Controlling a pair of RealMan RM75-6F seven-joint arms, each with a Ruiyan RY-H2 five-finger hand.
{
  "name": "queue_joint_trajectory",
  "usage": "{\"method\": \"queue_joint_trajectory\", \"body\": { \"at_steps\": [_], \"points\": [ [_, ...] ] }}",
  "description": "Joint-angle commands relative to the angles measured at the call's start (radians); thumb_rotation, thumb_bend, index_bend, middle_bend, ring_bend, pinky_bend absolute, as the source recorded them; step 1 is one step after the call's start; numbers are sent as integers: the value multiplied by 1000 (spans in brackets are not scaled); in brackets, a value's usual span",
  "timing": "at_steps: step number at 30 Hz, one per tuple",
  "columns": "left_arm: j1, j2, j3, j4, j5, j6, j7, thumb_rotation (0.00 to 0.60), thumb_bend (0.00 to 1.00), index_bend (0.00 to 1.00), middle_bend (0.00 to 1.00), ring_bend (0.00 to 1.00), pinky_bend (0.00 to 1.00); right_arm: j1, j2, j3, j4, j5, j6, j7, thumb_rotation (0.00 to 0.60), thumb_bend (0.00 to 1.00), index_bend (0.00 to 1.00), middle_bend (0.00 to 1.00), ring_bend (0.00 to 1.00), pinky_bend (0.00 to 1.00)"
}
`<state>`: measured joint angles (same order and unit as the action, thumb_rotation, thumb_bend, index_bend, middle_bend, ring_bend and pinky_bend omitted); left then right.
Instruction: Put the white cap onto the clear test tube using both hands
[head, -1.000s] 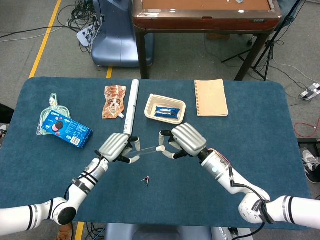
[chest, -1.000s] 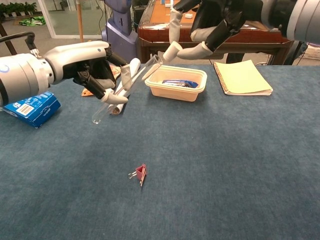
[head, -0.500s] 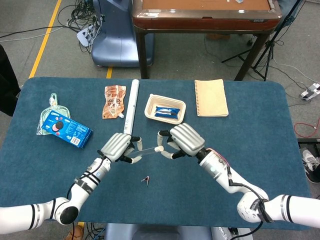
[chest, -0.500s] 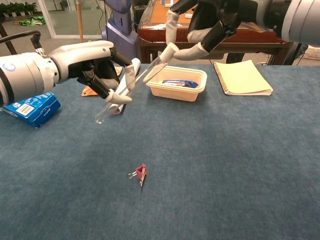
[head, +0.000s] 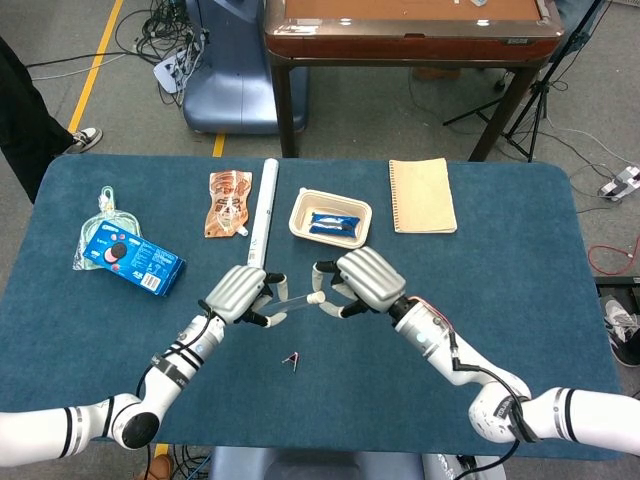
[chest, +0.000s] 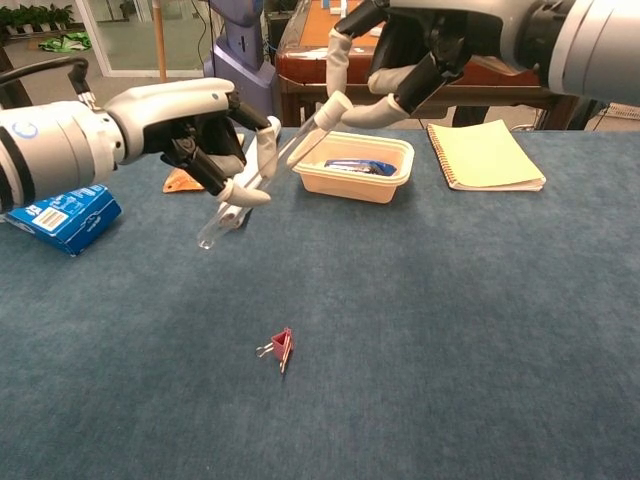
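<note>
My left hand (head: 238, 292) (chest: 196, 132) grips the clear test tube (head: 293, 296) (chest: 243, 196) near its middle and holds it slanted above the blue table (head: 520, 250). The tube's closed end points down and to the left in the chest view. My right hand (head: 366, 280) (chest: 425, 52) pinches the small white cap (head: 316, 297) right at the tube's upper, open end. In the chest view the right fingertips (chest: 337, 104) touch that end and hold the cap in plain view. I cannot tell how far the cap sits on the tube.
A pink binder clip (head: 292, 359) (chest: 281, 348) lies under the hands. Behind them are a beige tray (head: 303, 224) holding a blue packet, a white roll (head: 263, 212), an orange pouch (head: 229, 203) and a tan notebook (head: 421, 195). A blue box (head: 133, 260) lies at left.
Both hands have crept a little closer together, bringing the cap against the tube's open end. A person's leg has come into view at the left edge.
</note>
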<state>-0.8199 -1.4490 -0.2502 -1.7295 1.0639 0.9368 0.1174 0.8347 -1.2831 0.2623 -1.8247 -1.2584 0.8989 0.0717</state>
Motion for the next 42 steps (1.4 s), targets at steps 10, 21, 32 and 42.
{"method": "queue_joint_trajectory", "body": {
  "at_steps": [10,21,32,42],
  "points": [
    [-5,8,3,-1,-9,5,16,600,218,642,1000,1000,1000,11,-14,-5,15,2,-13,5,600,418,692,1000,1000,1000],
    [-9,19,6,-12,-14,9,29,600,219,643,1000,1000,1000,18,-29,-8,26,6,-10,-16,600,418,692,1000,1000,1000],
    [-8,32,13,-4,-11,7,29,600,219,643,1000,1000,1000,18,-24,-15,25,-16,-12,-6,600,208,340,1000,1000,1000],
    [4,53,26,9,2,5,15,600,218,648,1000,1000,1000,-12,25,-29,-4,-48,18,1,590,172,246,1000,1000,1000]
  ]
}}
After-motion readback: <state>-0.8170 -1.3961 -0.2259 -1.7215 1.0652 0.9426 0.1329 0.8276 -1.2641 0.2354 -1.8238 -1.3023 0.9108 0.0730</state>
